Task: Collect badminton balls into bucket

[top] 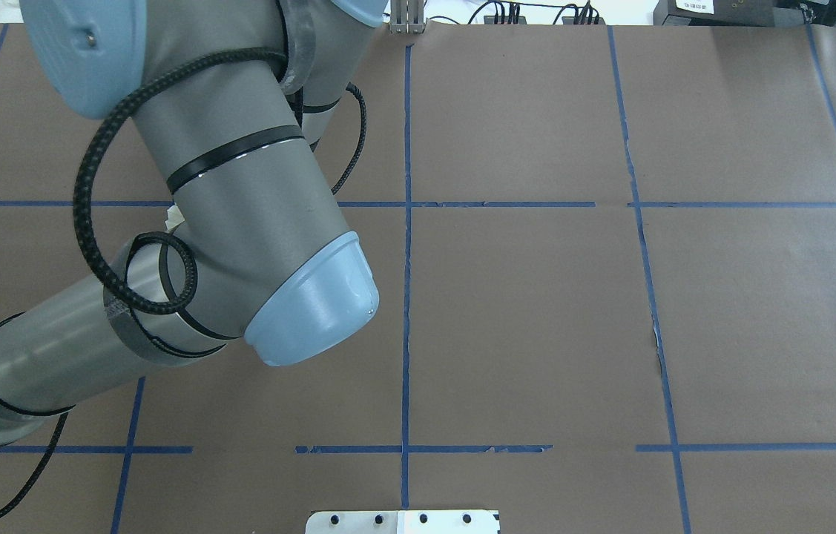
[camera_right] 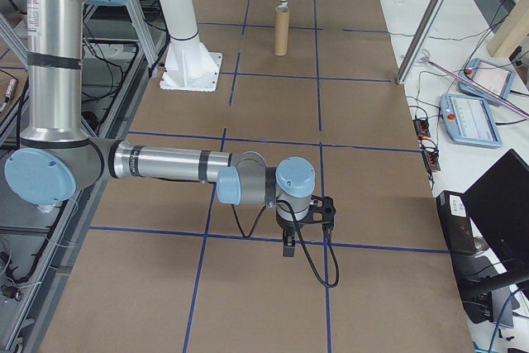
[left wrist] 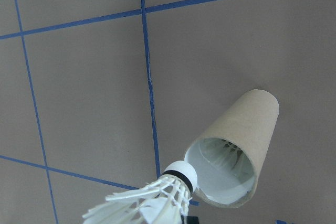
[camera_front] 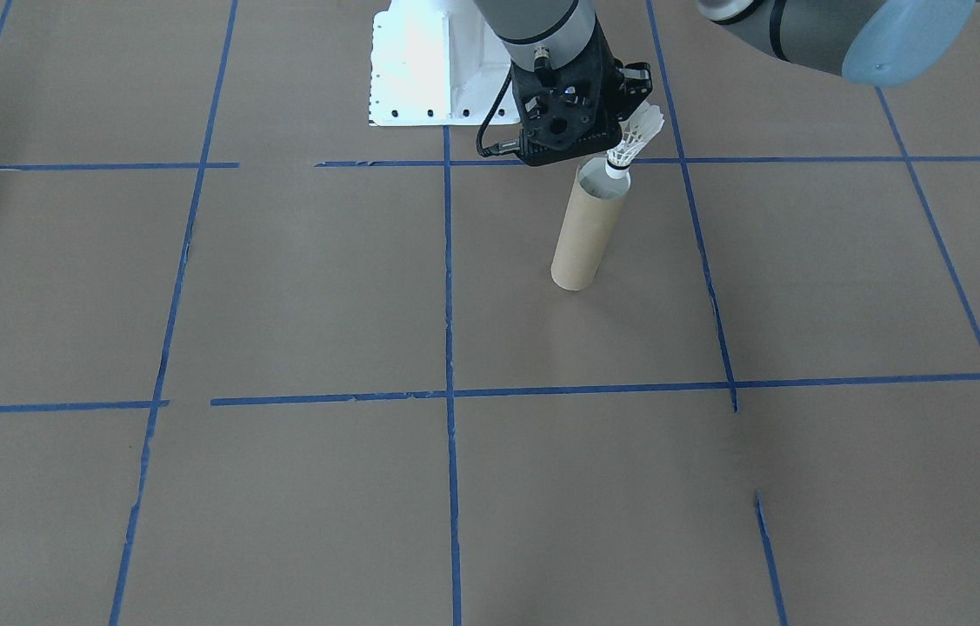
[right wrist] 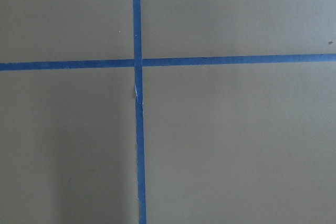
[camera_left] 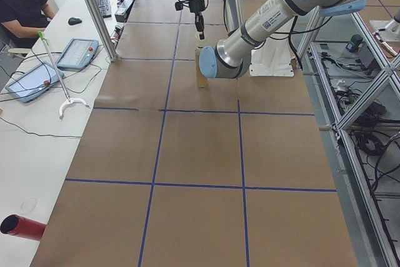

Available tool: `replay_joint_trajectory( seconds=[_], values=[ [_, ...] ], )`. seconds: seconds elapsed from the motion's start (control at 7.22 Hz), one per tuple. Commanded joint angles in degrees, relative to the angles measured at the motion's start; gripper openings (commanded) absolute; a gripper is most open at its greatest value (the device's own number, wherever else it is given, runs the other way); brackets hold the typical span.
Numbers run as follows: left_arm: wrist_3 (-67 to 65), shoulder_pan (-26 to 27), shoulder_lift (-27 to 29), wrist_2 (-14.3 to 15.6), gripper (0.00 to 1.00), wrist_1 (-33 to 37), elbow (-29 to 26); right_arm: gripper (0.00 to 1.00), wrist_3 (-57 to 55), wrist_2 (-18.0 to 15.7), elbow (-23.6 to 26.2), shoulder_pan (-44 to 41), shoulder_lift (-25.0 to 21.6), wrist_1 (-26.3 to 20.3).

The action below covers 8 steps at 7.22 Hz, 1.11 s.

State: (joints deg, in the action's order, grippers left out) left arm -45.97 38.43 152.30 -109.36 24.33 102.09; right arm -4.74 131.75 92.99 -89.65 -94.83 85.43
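Bucket (camera_front: 587, 228) stands alone on brown paper table (camera_front: 298, 287), open floor on all sides. Its mouth is partly blocked: shuttlecock (camera_front: 634, 139) cork sits at the rim, held by left gripper (camera_front: 634, 111) directly above. More feathers already inside the tube. White robot base (camera_front: 420, 69) stands near, behind it. Right gripper (camera_right: 291, 241) well apart.

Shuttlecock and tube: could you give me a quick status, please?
Left gripper shut on shuttlecock, cork down at the tube mouth. Another shuttlecock already inside. Right gripper away, state unclear.
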Motion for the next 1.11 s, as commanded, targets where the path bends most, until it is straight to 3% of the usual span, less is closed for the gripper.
replay_joint_trajectory(
  seconds=[0.0,0.14,0.28,0.69,0.97],
  values=[
    [0.0,-0.63,-0.08,-0.15,0.0,0.37,-0.23,1.0,0.0,0.0,0.0,0.0,0.0,0.0],
    [0.0,-0.63,-0.08,-0.07,0.27,0.37,-0.14,1.0,0.0,0.0,0.0,0.0,0.0,0.0],
    [0.0,-0.63,-0.16,-0.06,0.99,1.06,0.12,1.0,0.0,0.0,0.0,0.0,0.0,0.0],
    [-0.09,-0.81,-0.69,-0.06,1.0,1.42,1.09,1.0,0.0,0.0,0.0,0.0,0.0,0.0],
    [-0.18,-0.55,-0.95,0.37,1.0,4.48,4.68,1.0,0.0,0.0,0.0,0.0,0.0,0.0]
  ],
)
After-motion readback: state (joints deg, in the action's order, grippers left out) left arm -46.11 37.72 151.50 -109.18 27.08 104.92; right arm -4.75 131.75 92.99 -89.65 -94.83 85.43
